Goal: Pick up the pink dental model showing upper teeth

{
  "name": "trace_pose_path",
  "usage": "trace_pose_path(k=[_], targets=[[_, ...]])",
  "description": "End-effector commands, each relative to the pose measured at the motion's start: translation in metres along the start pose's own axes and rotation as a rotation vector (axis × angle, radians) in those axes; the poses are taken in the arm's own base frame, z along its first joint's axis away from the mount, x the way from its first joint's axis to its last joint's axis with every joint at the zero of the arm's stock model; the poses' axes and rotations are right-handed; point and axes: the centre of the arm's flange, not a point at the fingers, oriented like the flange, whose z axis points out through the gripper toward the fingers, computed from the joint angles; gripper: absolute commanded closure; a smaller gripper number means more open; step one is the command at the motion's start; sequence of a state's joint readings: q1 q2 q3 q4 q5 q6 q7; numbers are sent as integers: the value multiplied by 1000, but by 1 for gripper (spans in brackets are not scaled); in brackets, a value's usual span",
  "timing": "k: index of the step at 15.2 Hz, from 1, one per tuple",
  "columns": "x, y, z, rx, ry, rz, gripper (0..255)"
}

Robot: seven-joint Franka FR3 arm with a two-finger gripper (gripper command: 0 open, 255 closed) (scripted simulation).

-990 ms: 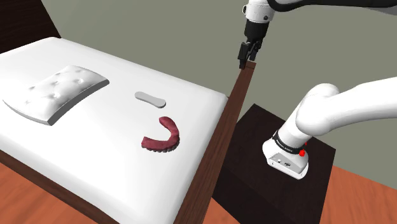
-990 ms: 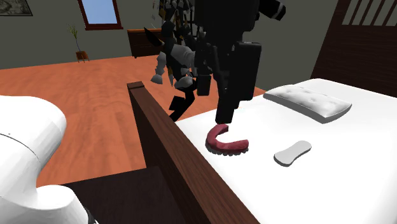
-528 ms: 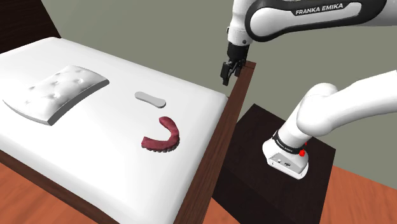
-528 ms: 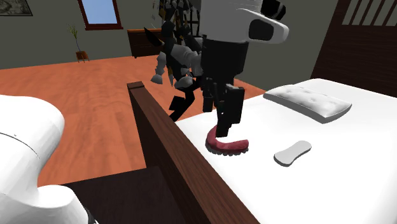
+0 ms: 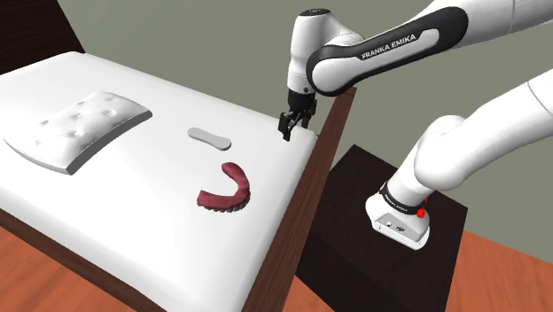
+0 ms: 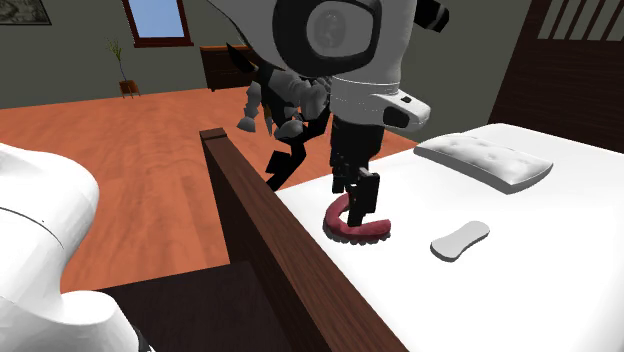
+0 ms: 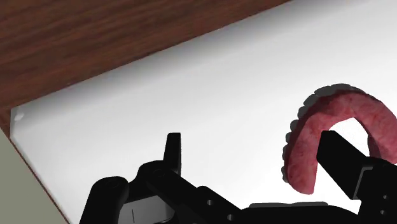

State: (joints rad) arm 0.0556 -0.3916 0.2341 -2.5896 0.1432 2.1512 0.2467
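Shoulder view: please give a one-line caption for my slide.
Open gripper hovers above the bed by the footboard, apart from the pink dental model.

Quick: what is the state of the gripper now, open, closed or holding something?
Gripper: open, holding nothing.
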Motion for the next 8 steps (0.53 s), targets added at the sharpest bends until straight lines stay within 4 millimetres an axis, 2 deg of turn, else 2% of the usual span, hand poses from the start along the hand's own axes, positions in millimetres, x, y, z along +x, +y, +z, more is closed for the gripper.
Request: trace_pose_path(k=[1, 8], targets=[[10, -17, 19, 4, 7, 12, 0], [46, -69, 84, 12, 24, 52, 0]])
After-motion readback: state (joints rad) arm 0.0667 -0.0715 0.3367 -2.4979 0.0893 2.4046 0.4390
